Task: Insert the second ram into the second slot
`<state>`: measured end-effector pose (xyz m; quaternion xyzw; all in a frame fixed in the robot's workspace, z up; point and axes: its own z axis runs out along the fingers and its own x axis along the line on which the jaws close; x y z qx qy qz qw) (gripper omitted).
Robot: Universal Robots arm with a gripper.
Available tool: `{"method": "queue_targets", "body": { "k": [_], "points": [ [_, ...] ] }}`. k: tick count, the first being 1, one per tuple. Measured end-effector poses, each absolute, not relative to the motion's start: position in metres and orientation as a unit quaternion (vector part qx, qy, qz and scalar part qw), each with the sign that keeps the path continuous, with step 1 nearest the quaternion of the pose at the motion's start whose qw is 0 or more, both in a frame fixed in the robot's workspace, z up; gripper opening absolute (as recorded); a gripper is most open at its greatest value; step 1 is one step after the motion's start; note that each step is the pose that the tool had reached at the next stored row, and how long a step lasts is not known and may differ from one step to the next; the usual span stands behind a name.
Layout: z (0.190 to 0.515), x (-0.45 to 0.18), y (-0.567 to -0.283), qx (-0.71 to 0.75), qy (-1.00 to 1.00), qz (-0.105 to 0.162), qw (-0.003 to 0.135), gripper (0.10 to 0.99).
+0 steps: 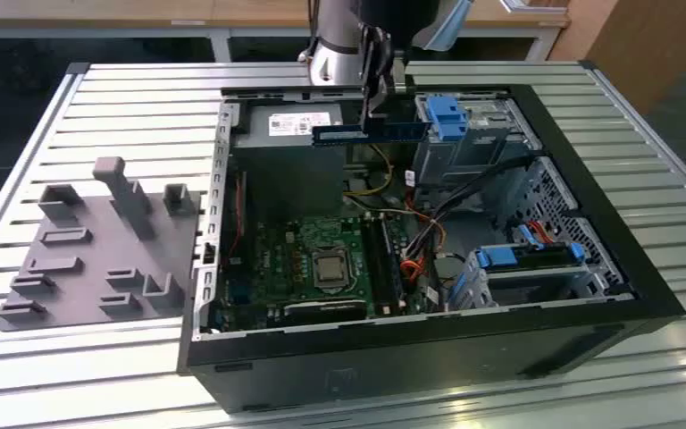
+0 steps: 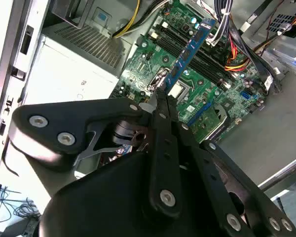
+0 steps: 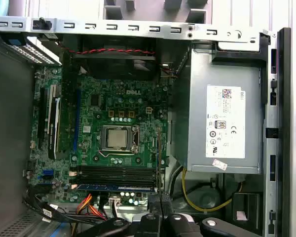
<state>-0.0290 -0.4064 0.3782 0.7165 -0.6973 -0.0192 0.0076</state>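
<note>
Gripper (image 1: 373,116) clenched on second ram (image 1: 370,133), upper centre of exterior view. Stick held level over open PC case (image 1: 439,357), above mobo (image 1: 307,259) slots (image 3: 113,172), not seated.

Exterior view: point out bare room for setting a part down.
Bare slatted table lies behind the grey fixture plate and in front of it. The computer case is crowded: motherboard, cables, drive bays, with the tool holding the RAM stick above.

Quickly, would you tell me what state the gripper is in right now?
The gripper: closed, holding the second ram above the motherboard.
</note>
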Motion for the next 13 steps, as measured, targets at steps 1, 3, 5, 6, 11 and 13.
{"method": "queue_targets", "body": {
  "k": [1,3,5,6,11,13],
  "points": [
    [0.3782,-0.0290,-0.4064,0.716,-0.697,-0.019,0.008,0.118],
    [0.3783,-0.0290,-0.4066,0.716,-0.697,-0.019,0.008,0.118],
    [0.3783,-0.0290,-0.4068,0.716,-0.697,-0.019,0.008,0.118],
    [0.3783,-0.0291,-0.4071,0.716,-0.697,-0.019,0.008,0.118],
    [0.3782,-0.0290,-0.4088,0.716,-0.697,-0.019,0.008,0.118],
    [0.3783,-0.0290,-0.4099,0.716,-0.697,-0.019,0.008,0.118]
  ]
}}
